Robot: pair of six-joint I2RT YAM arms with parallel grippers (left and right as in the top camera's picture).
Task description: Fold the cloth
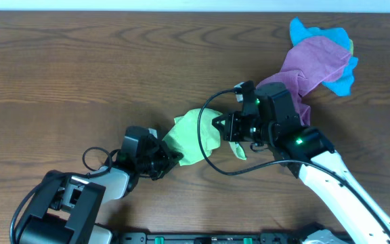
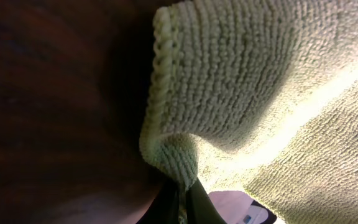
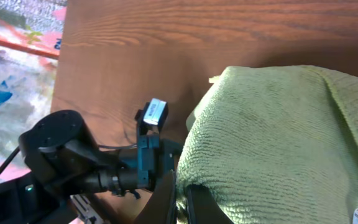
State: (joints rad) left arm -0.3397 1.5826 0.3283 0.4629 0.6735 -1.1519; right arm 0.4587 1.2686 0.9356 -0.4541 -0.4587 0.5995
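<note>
The lime-green cloth [image 1: 193,139] hangs bunched between my two grippers, just above the wooden table near its middle. My left gripper [image 1: 173,157] holds its lower left edge. In the left wrist view the dark fingers [image 2: 194,202] are pinched shut on a hemmed fold of the cloth [image 2: 260,81]. My right gripper [image 1: 222,127] holds the cloth's right side. In the right wrist view its gripper [image 3: 180,202] is shut on the cloth [image 3: 278,143], which drapes over the right finger. A small flap [image 1: 239,150] dangles below the right gripper.
A purple cloth [image 1: 296,74] lies crumpled over a bright blue cloth [image 1: 337,47] at the back right, just behind my right arm. A black cable [image 1: 205,152] loops in front of the green cloth. My left arm [image 3: 92,168] shows in the right wrist view.
</note>
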